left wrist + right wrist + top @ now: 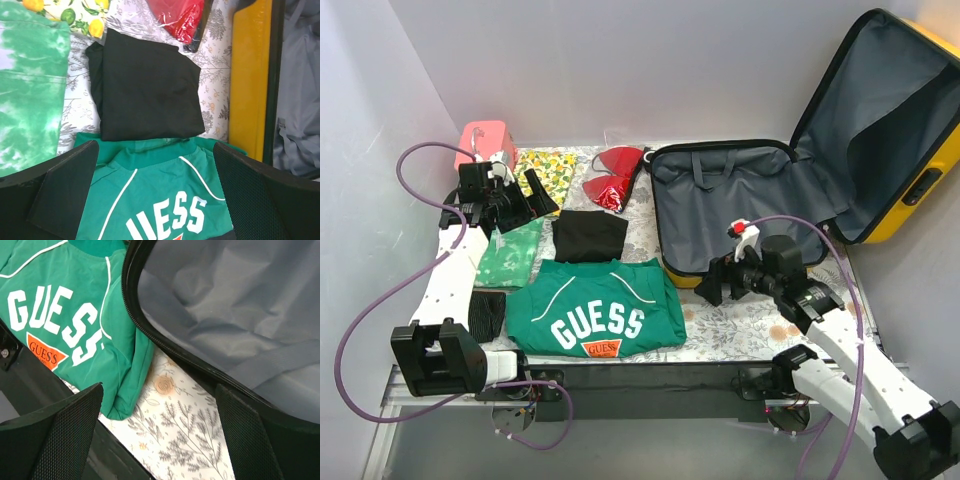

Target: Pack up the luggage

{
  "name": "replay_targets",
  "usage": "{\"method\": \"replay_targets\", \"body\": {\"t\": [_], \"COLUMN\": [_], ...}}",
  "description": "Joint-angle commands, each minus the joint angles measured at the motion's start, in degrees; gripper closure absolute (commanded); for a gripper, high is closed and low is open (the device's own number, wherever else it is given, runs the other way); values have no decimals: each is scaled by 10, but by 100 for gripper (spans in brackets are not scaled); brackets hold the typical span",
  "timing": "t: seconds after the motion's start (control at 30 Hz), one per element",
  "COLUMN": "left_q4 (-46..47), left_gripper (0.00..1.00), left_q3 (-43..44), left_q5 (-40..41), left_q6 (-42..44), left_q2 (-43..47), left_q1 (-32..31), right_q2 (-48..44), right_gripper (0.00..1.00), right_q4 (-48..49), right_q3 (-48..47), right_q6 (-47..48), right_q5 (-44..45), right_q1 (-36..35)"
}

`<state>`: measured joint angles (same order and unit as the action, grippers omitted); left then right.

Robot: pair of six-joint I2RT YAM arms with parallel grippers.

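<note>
The yellow suitcase lies open at the right, its grey-lined base point(720, 195) flat and empty and its lid point(890, 110) propped up. It also shows in the left wrist view point(250, 75) and the right wrist view point(225, 305). A green GUESS shirt point(595, 310) lies flat at the front, with a folded black garment point(590, 235) behind it. My left gripper point(532, 203) is open and empty, above the cloth at the left; its view looks down on the black garment point(147, 95) and the shirt point(160, 200). My right gripper point(718, 282) is open and empty over the floral cloth point(185, 440), between the shirt point(65, 315) and the suitcase's front rim.
A red packaged item point(613, 178), a lemon-print fabric point(548, 170) and a green tie-dye garment point(510, 250) lie on the cloth. A small pink case point(485, 140) stands at the back left. A dark ribbed piece point(487, 312) lies front left. White walls enclose the table.
</note>
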<state>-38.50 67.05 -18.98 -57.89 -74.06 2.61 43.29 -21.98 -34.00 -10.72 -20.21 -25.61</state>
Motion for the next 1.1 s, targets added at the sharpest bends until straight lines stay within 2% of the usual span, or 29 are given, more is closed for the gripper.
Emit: {"method": "replay_targets", "body": {"t": [0.0, 0.2, 0.4, 0.5, 0.63, 0.73, 0.87, 1.07], "left_q4": [13, 30, 44, 51, 62, 65, 69, 73], "left_gripper": [2, 2, 2, 2, 2, 2, 2, 2], "left_q3": [-7, -24, -39, -40, -46, -47, -46, -53], "left_q5": [-31, -33, -33, -30, -25, -19, -18, -24], "left_q6": [-7, -7, -15, -23, -35, -43, -48, -54], "left_q2": [4, -4, -6, -5, 8, 16, 24, 23], "left_q1": [0, -1, 0, -1, 0, 0, 0, 0], "right_q2": [17, 11, -17, 6, 41, 78, 110, 147], "right_gripper": [2, 2, 1, 2, 2, 2, 2, 1], "right_q4": [83, 128, 91, 120, 174, 185, 214, 279], "right_q3": [27, 53, 50, 65, 75, 68, 79, 100], "right_q6": [-37, -21, -11, -17, -38, -56, -90, -132], "right_q5": [57, 152, 191, 200, 244, 298, 336, 308], "right_q1": [-52, -159, -190, -212, -299, -337, -356, -357]}}
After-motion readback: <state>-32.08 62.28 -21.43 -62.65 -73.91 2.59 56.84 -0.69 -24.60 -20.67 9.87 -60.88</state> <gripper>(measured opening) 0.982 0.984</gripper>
